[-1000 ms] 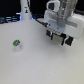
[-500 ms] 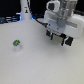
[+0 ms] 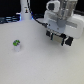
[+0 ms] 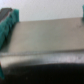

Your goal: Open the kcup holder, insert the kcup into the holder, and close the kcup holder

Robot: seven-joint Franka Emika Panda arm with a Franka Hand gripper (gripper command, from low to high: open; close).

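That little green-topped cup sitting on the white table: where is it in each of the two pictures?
Exterior view: the kcup stands alone on the white table, toward the exterior view's left, well apart from the gripper.
Wrist view: the kcup is not in it; a grey-and-black surface fills most of the picture.
Shared landmark: the gripper, whose green-tipped fingers show at the edges of the wrist view.

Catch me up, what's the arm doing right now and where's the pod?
The gripper hangs on the exterior view's right, holding nothing that shows. The kcup stands alone on the white table at that view's left, well apart from the arm and untouched. The wrist view is filled by a grey surface with a dark edge, too blurred to name for certain. The pod is not yet picked up or inserted.
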